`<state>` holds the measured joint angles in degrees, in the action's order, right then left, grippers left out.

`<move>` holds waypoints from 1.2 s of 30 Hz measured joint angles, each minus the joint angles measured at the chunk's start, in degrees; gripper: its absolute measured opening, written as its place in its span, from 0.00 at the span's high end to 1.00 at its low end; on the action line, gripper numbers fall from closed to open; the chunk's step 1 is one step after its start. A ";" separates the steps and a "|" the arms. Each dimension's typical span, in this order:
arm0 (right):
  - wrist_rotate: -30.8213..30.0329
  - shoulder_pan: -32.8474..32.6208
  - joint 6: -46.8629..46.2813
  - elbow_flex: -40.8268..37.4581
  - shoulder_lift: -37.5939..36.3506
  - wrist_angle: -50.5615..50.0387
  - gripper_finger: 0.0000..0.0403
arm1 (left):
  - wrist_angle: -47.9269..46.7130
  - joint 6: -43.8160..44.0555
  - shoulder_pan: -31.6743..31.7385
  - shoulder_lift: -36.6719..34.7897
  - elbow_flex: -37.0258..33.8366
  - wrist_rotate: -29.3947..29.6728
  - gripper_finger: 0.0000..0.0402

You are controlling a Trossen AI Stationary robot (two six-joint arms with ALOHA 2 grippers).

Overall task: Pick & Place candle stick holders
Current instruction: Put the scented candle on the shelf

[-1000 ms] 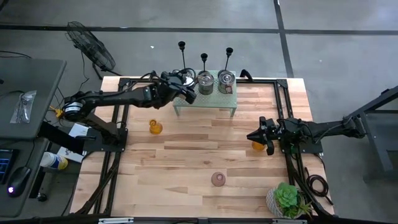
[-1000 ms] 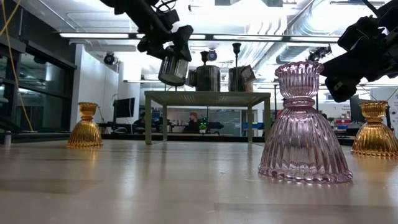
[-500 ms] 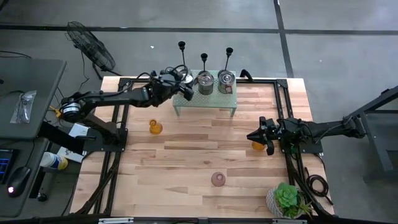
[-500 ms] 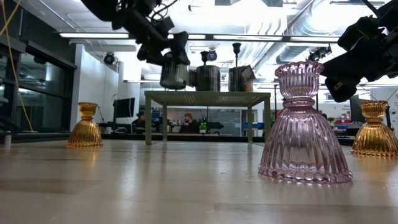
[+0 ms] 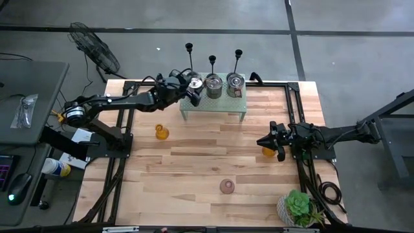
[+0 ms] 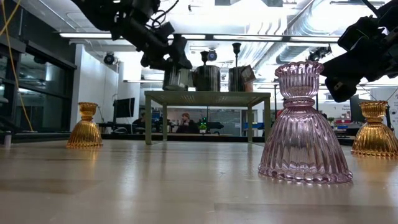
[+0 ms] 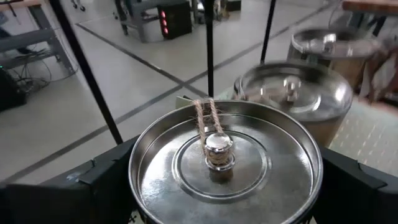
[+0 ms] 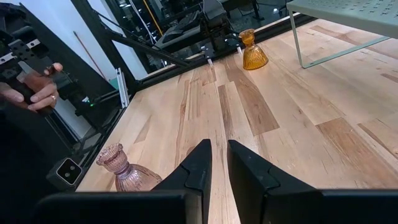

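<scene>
Plainly, the left gripper is the nearer one. It sits at the left end of the small green stand near the table's far edge, and its jaws stand wide around a lidded metal tin, which fills the gap between them. The candle stick holders lie straight ahead of those jaws, just past the tin. Their long axes run upright, so a grasp would have to come in level and across a stem, which I judge can't happen until the tin is let go. They are three thin black stems with small cup tops, standing in a row along the stand's far side, with their bases hidden behind the tins. The right gripper waits near the table's right edge, well apart from them — jaws narrow and holding nothing
</scene>
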<state>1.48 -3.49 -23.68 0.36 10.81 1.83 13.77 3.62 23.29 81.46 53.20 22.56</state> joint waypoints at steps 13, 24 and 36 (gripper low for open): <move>0.00 0.01 0.00 -0.01 0.00 0.00 0.89 | 0.27 -3.47 1.06 0.74 -0.12 -1.25 0.12; 0.00 0.00 0.00 -0.02 0.00 0.00 0.89 | 5.34 -3.23 2.38 0.91 -3.37 -4.09 0.12; 0.00 -0.01 0.00 0.00 0.00 -0.01 0.89 | 7.29 -3.50 2.62 0.86 -5.00 -3.61 0.12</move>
<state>1.48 -3.51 -23.68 0.36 10.81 1.81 21.05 0.11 25.91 82.32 48.21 18.95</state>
